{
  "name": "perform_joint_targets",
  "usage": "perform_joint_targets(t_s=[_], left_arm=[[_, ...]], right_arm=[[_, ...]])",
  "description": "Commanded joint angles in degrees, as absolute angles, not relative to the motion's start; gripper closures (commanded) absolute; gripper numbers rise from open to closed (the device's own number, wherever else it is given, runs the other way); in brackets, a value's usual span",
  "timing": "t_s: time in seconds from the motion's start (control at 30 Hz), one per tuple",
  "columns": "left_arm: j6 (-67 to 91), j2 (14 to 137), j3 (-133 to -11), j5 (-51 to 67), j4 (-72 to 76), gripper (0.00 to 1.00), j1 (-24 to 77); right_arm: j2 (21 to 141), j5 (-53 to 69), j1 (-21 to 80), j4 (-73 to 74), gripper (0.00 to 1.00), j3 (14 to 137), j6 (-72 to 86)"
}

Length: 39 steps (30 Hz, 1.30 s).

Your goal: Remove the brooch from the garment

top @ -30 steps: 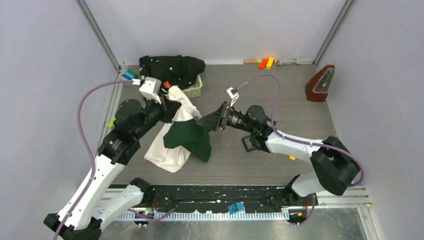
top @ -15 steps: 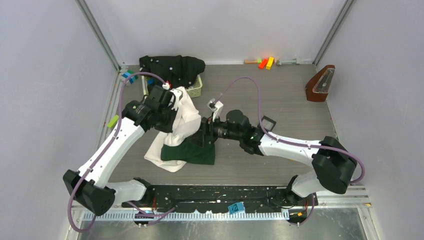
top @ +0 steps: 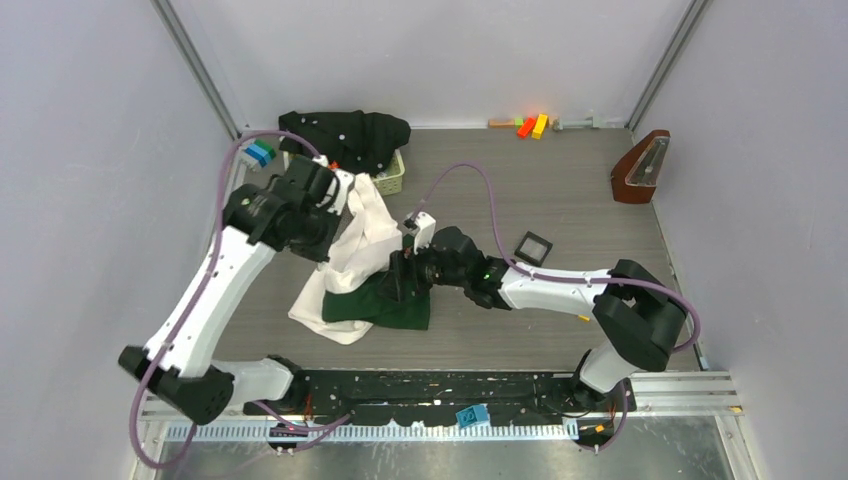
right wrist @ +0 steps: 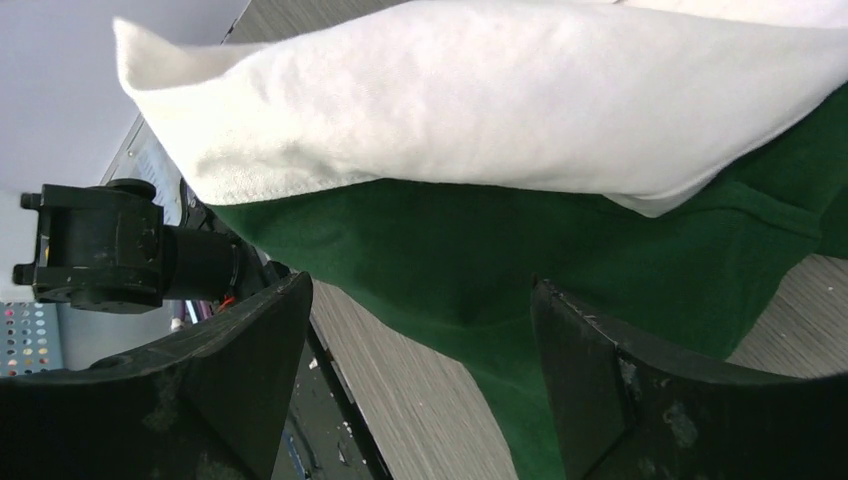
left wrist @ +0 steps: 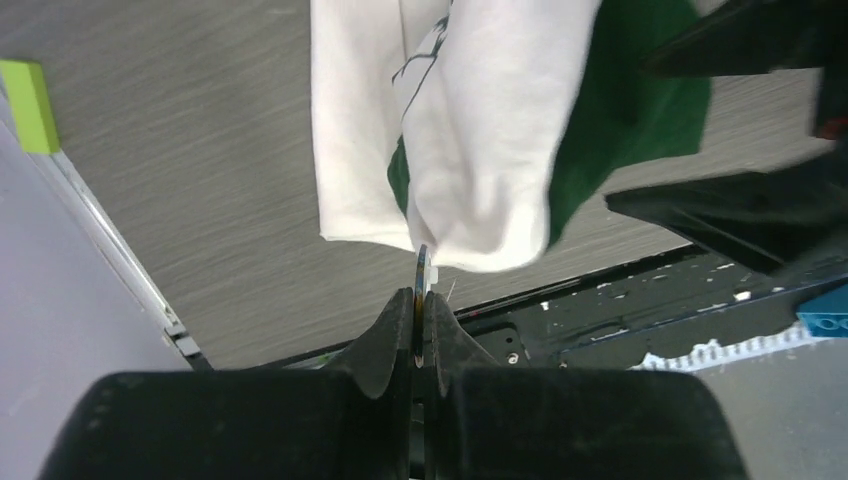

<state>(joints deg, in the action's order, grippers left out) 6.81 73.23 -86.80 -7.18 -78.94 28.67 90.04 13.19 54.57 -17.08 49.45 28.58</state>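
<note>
At the far left, a small lime-green block (left wrist: 28,105) is lying on the grey wood-grain table (top: 600,220). The left gripper (left wrist: 421,300) is pressing its jaws tight together on a thin flat sliver (left wrist: 422,268) seen edge-on. The sliver's tip is touching the edge of the large cream-white and dark green cloth garment (left wrist: 500,130); whether that sliver is the brooch I cannot tell. From above, one end of the garment (top: 368,225) is loose near this gripper, while the rest is trailing down onto the table toward the near edge. Behind it, a black speckled garment (top: 345,130) is draping over a pale mesh basket (top: 392,182). The right gripper (right wrist: 420,290) is standing with its jaws spread wide on either side of the dark green fold, gripping nothing. Farther right, a small black square box (top: 533,246) is lying just beside the right arm. A brown wedge-shaped metronome (top: 640,168) is standing near the right wall.
</note>
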Motion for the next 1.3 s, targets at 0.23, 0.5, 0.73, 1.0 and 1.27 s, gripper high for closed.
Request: perform_joint_targets(t_s=[0.23,0.5,0.73,1.0,1.27], left_arm=[[7.6,61.49,-96.8,-2.85,-81.96,1.0,28.83],[22.3,59.32,-87.07,1.33,-61.05,1.0,27.51],[41.93,51.76,-69.59,9.15,-29.66,1.0,26.02],[56.42,41.36,-51.54,6.27,-5.18,1.0,25.93],[59.49,36.6,-41.44,6.89,8.0,1.0,25.9]], right_arm=[[81.64,7.69,54.98,-19.44,0.15,49.94,27.6],[73.76,6.95,54.93,-32.36,0.18,44.52,36.82],[74.17,5.81,54.93,-48.73,0.33,42.04,49.85],[78.3,4.7,55.0,-58.82,0.33,42.72,58.32],[78.9,2.29,55.0,-60.35,0.42,43.45,58.4]])
